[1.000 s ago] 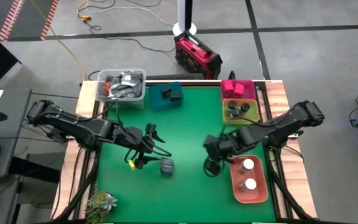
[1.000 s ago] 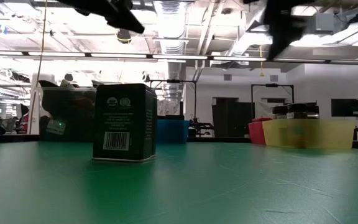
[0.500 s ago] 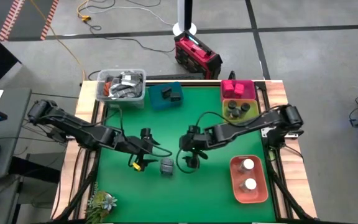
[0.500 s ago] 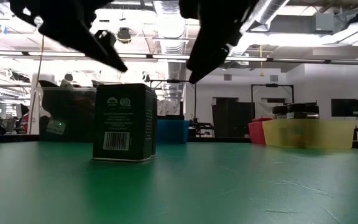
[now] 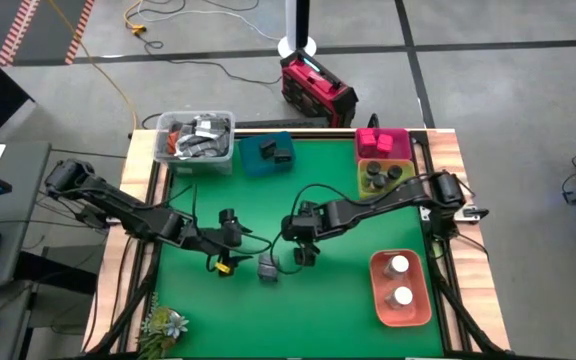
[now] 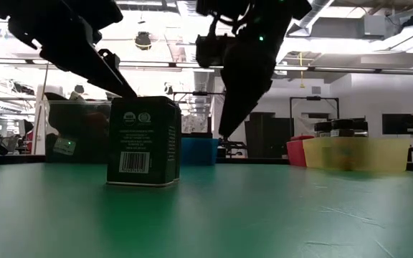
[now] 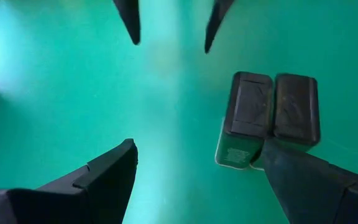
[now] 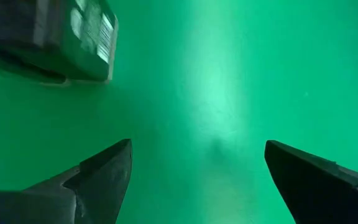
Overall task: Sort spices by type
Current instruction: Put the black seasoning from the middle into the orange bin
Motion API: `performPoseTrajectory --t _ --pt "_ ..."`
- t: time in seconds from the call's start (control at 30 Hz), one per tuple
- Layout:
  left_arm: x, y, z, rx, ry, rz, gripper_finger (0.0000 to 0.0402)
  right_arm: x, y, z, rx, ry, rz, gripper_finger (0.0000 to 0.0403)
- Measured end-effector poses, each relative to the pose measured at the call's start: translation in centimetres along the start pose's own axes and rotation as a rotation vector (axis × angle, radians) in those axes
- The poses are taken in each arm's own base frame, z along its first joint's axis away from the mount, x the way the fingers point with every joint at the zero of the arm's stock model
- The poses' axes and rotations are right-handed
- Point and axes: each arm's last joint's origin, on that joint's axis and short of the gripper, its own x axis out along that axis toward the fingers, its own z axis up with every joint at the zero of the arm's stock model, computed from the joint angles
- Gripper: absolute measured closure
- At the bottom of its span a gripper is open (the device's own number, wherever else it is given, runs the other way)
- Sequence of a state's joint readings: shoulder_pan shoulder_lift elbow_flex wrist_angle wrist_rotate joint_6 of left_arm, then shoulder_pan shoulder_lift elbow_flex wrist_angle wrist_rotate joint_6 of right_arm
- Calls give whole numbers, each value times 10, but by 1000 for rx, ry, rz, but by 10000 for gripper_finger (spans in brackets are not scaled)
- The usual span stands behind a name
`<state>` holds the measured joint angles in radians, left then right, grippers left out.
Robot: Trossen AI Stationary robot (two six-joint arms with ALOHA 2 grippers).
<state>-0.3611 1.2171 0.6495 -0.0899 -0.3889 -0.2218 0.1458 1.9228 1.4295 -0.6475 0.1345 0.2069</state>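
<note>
Two dark grey tins (image 7: 271,117) stand side by side on the green table, near its front middle (image 5: 268,268). The low view shows them as one tin (image 6: 143,141). My left gripper (image 7: 199,144) hovers open just to the tins' left (image 5: 240,245). One of its fingertips (image 6: 129,90) reaches right up to the tins' top edge. My right gripper (image 8: 197,144) hangs open just to their right (image 5: 296,258), pointing steeply down. Nothing lies between its fingers. The tins show at the corner of its wrist view (image 8: 61,37).
Along the far edge stand a clear tub (image 5: 196,140), a teal tray (image 5: 268,155) holding dark tins, and a pink tray (image 5: 383,143) with magenta boxes. A yellow tray (image 5: 386,178) holds dark-lidded jars. At the near right a salmon tray (image 5: 400,290) holds two white-capped jars.
My right gripper has swung from beside the salmon tray toward the table's left, sinking and rolling, and now hangs close to the tins. My left gripper has come down toward the tins and rolled too. The tins have not moved.
</note>
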Motion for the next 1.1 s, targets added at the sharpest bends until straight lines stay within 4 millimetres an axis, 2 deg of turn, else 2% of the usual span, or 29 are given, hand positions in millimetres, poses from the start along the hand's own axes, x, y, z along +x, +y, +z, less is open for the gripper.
performPoseTrajectory --t 0.43,0.57,0.77,0.93,1.1 --pt "-6 -12 -4 -26 -18 33 72 10 -11 -1 -84 -7 -88 17" --pt "-3 -12 -18 -26 -40 61 72 15 -21 -9 -66 -13 -97 27" --pt "0 -10 -30 -61 -38 63 72 3 -30 -20 -9 -104 -90 44" --pt "0 -10 -30 -53 -39 62 72 -18 -32 -21 8 -291 -64 56" --pt "0 -10 -30 -46 -38 63 72 -20 -28 -20 -7 -437 -44 62"
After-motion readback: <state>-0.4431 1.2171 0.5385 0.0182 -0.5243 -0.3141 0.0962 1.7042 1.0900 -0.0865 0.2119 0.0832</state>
